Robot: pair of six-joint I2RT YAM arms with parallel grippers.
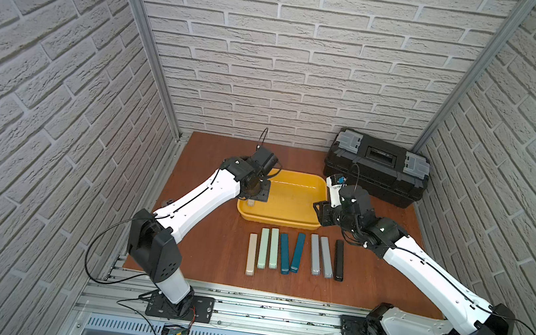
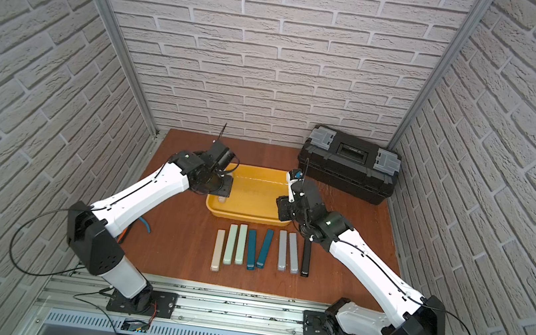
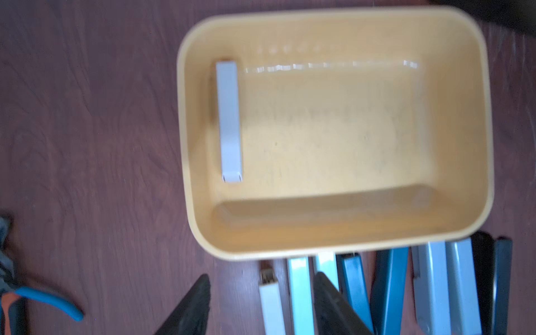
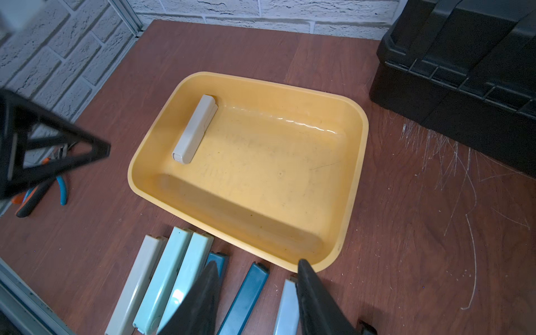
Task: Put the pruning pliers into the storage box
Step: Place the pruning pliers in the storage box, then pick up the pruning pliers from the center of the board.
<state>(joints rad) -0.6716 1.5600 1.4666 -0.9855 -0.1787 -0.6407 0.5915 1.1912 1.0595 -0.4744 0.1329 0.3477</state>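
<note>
The storage box (image 1: 279,221) is a shallow yellow tub mid-table, also in the wrist views (image 3: 336,252) (image 4: 359,162). One beige pruning plier bar (image 3: 230,121) (image 4: 195,129) lies flat inside along its left wall. Several more bars lie in a row in front of the tub: beige (image 1: 251,254), two mint (image 1: 263,248), two teal (image 1: 284,254), two grey (image 1: 315,254), one black (image 1: 339,260). My left gripper (image 1: 258,191) (image 3: 262,277) hovers over the tub's left end, open and empty. At the tub's right edge my right gripper (image 1: 321,213) (image 4: 258,262) is open with nothing in it.
A large black toolbox (image 1: 377,169) with grey latches stands at the back right, close behind the right wrist. Orange-and-blue-handled pliers (image 4: 43,185) lie on the table left of the tub, under the left arm. Brick walls enclose three sides.
</note>
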